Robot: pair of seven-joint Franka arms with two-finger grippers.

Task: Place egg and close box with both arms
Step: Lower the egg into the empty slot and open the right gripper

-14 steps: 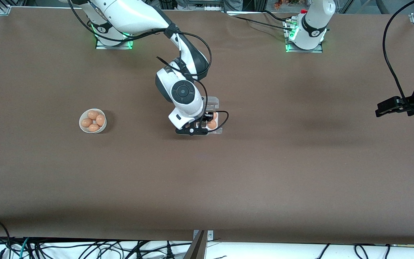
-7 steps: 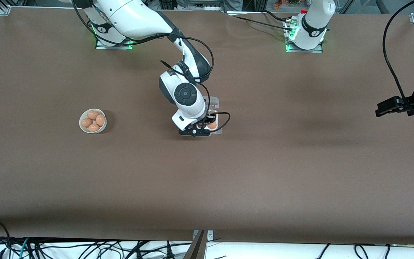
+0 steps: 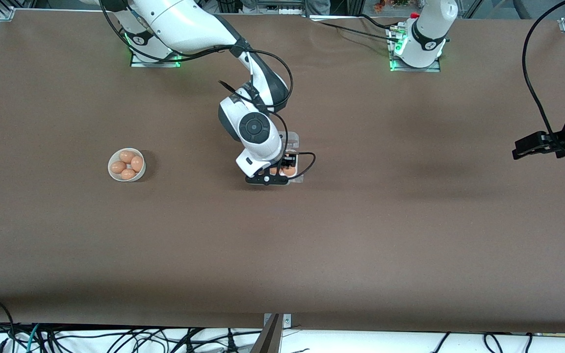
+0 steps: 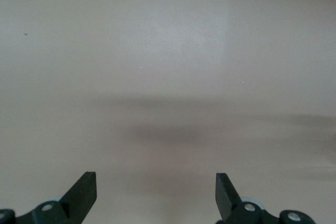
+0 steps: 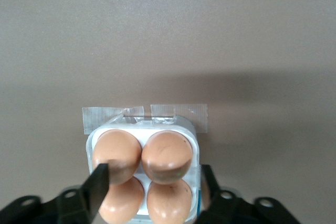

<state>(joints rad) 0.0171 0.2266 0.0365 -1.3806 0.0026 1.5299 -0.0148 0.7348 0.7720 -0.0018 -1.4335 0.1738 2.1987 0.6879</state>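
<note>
I read the right gripper as spread wide, its fingers straddling the box without gripping anything; whether they touch its walls I cannot tell. The box sits mid-bench directly under this gripper, lid open, taped down at one edge. All four cells hold brown eggs. The left gripper waits, also spread wide and holding nothing, over bare bench at the left arm's end. The bowl of four eggs stands well apart, toward the right arm's end.
</note>
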